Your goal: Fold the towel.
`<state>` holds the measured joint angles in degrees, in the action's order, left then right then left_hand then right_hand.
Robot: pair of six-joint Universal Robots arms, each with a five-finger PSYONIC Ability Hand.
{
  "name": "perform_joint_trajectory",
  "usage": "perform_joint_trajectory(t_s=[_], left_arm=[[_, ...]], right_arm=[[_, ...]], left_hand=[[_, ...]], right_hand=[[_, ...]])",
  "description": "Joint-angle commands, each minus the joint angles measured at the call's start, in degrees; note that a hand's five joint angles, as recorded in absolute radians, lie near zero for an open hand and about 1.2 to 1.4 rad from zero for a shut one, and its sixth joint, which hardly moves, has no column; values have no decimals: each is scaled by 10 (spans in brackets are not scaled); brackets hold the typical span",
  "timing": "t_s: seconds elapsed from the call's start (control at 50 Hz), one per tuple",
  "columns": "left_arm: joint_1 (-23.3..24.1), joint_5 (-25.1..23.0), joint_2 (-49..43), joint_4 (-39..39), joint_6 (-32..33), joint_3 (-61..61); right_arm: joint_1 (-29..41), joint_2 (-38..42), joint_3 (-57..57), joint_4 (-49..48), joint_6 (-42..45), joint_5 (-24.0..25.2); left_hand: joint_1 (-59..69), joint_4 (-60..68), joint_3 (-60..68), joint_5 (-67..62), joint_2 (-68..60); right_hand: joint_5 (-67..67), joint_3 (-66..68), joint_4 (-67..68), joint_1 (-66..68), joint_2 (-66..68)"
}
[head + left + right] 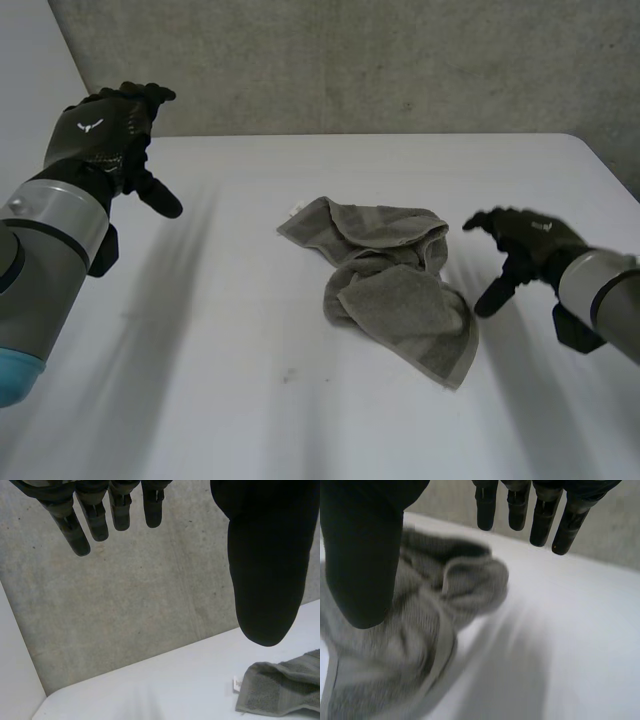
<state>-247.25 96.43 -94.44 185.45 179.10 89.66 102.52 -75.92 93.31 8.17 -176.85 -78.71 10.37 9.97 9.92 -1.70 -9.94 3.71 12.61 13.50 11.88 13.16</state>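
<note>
Crumpled grey towel (390, 290) on the white tabletop (200, 340), an open hand on either side of it.

The towel lies bunched and unfolded, its near end spread flat and a small white label (237, 683) at its far left corner. The left hand (105, 135) is raised well to the left of the towel, its fingers (80, 527) straight and set apart from the thumb (260, 580), holding nothing. The right hand (525, 240) is just beside the towel's right edge, fingers loosely extended and spread from the thumb, empty too. A grey concrete wall (400, 60) rises beyond the towel.
</note>
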Motion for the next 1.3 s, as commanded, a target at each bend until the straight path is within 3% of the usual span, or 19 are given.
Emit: perform_joint_trajectory(t_s=[0.02,0.1,0.14,0.16,0.2,0.24,0.32,0.36,0.44,0.52,0.62,0.66,0.72,0.82,1.0,1.08,1.22,1.26,1.3], left_arm=[[1,0,-5,0,0,2],[1,1,-6,0,0,2],[1,1,-6,1,0,3],[1,0,-5,2,0,5],[2,0,-5,2,0,8],[2,0,-4,3,0,10],[5,-1,-4,4,0,12],[7,-2,-4,6,-1,12],[14,-2,-7,11,-1,5],[30,-5,-46,33,0,-25],[45,-19,-91,42,1,-58],[73,-47,-159,38,0,-118],[84,-60,-192,35,-1,-143],[141,-98,-316,7,-1,-242],[193,-111,-463,-57,-2,-368],[203,-109,-521,-77,-2,-437],[206,-113,-542,-124,-3,-460],[206,-114,-541,-134,-4,-460],[207,-113,-538,-143,-3,-459]], right_arm=[[1,73,34,-62,-20,3],[4,112,31,-85,-23,5],[4,132,22,-91,-24,4],[4,133,22,-91,-24,4],[5,133,9,-104,-24,-1],[3,125,6,-111,-24,-1],[1,90,2,-120,-20,4],[6,14,-2,-120,0,15],[13,-43,-6,-103,41,37],[28,-136,-4,-36,119,79],[41,-188,-3,11,176,82],[70,-222,-5,58,248,80],[97,-254,-5,87,285,79],[130,-283,-1,100,290,74],[139,-313,14,102,290,60],[139,-317,24,101,289,59],[129,-315,37,96,292,61],[129,-315,44,95,295,66],[127,-313,46,95,295,66]], left_hand=[[5,9,10,8,-9],[5,9,10,8,-9],[5,9,10,8,-9],[5,9,10,8,-9],[5,9,10,8,-9],[3,7,8,10,-8],[3,7,8,10,-8],[5,9,10,8,-9],[7,11,11,6,-11],[9,13,13,5,-13],[10,14,15,3,-15],[9,13,13,5,-13],[9,13,13,5,-13],[7,11,11,6,-11],[17,21,21,-4,-21],[121,125,125,-108,-125],[187,191,191,-173,-191],[249,253,254,-236,-253],[465,469,469,-452,-469]], right_hand=[[86,97,88,105,92],[156,166,158,174,161],[278,288,280,296,283],[278,289,280,297,284],[638,649,640,656,643],[663,674,665,681,668],[663,674,665,681,668],[663,674,665,681,668],[663,674,665,681,668],[663,674,665,681,668],[663,674,665,681,668],[663,674,665,681,668],[663,674,665,681,668],[663,674,665,681,668],[663,674,665,681,668],[663,674,665,681,668],[663,674,665,681,668],[663,674,665,681,668],[663,674,665,681,668]])
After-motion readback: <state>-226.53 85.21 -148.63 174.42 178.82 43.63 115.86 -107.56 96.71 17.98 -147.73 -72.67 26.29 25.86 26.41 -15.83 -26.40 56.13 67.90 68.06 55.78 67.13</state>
